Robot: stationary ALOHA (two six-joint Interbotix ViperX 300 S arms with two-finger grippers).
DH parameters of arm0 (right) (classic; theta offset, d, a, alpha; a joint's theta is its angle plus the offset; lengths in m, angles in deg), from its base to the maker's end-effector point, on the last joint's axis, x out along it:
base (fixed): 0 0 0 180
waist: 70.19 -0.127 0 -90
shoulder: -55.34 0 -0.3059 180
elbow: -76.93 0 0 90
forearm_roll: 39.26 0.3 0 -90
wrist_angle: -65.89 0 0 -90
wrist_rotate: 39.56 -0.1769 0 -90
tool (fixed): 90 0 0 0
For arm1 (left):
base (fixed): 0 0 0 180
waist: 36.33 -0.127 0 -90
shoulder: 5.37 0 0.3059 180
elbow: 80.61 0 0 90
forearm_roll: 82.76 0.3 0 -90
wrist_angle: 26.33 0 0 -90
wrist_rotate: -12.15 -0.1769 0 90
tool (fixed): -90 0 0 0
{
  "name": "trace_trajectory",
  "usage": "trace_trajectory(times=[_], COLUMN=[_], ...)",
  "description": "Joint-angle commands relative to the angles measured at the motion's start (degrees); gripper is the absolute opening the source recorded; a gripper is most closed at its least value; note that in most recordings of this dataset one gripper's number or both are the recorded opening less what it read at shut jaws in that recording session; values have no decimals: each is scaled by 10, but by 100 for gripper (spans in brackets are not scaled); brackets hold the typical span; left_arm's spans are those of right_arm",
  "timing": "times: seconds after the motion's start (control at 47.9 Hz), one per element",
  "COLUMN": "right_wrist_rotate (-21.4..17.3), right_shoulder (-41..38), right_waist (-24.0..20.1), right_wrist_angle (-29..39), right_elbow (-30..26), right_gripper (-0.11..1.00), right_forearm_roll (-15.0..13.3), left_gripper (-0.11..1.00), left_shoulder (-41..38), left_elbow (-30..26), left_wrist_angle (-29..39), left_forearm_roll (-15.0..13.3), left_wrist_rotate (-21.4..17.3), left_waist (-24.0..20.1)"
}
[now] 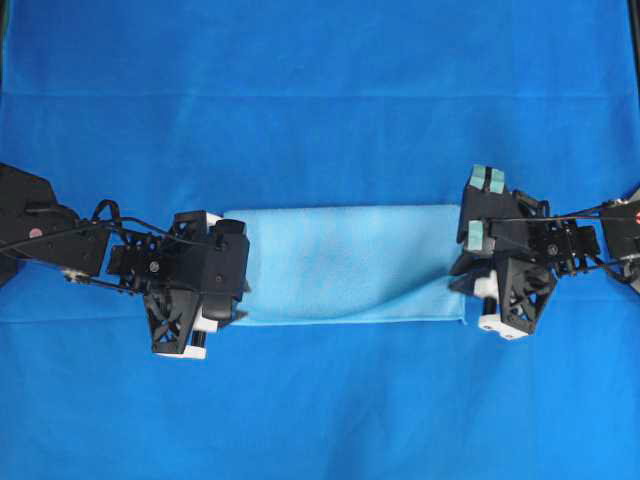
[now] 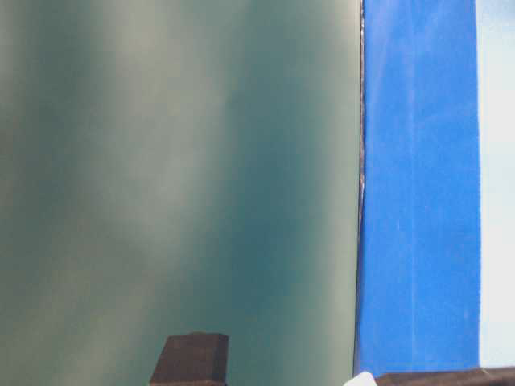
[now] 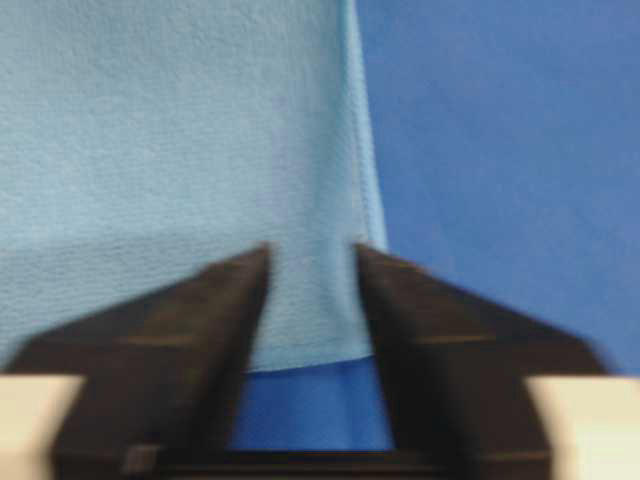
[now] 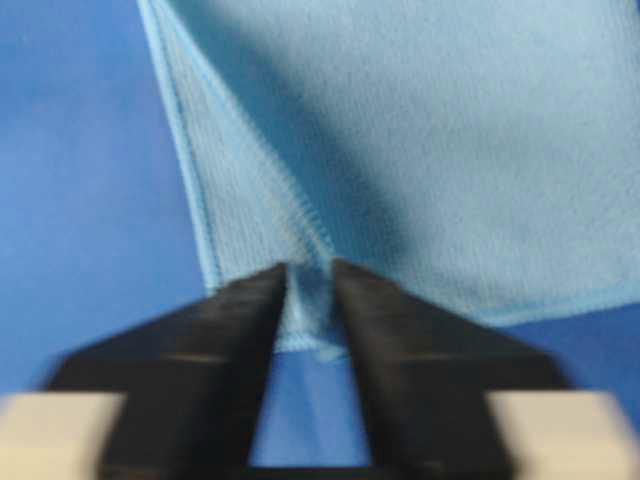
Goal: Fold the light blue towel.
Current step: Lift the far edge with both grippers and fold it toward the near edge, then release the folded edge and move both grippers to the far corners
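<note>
The light blue towel (image 1: 345, 265) lies folded into a long flat band across the middle of the table. My left gripper (image 1: 243, 297) is at the band's left end, near its front corner. In the left wrist view the jaws (image 3: 312, 250) stand open, and the towel's corner (image 3: 310, 310) lies flat between them. My right gripper (image 1: 462, 277) is at the band's right end. Its jaws (image 4: 310, 265) are a little apart, and a puckered fold of the towel (image 4: 305, 300) sits between the fingertips.
A deep royal-blue cloth (image 1: 320, 100) covers the whole table. The table-level view shows mostly a blurred grey-green surface (image 2: 177, 177) and a strip of blue cloth (image 2: 418, 201).
</note>
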Motion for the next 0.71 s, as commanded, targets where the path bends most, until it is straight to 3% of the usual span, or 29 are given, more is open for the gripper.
trace_trajectory(times=[0.0, 0.063, 0.125, 0.229, 0.355, 0.688], right_wrist_rotate=[4, 8, 10, 8, 8, 8], right_shoulder=[14, 24, 37, 55, 49, -16], right_waist=[-3, -3, -2, 22, 76, 149], right_wrist_angle=[5, 13, 21, 25, 27, 23], right_elbow=[-17, -20, -24, -23, -18, -22], right_gripper=[48, 63, 65, 61, 61, 61], right_forearm_roll=[-2, -8, -19, -48, -64, -100], left_gripper=[49, 66, 76, 69, 63, 64], left_shoulder=[14, 25, 33, 39, 39, 12], left_elbow=[-6, -6, -4, -1, -1, 4], left_wrist_angle=[2, 11, 14, 13, 12, -31], left_forearm_roll=[0, 0, 0, 0, 0, 0], left_wrist_rotate=[-5, -9, -11, -17, -30, -62], left_waist=[2, -3, -14, -46, -88, -155])
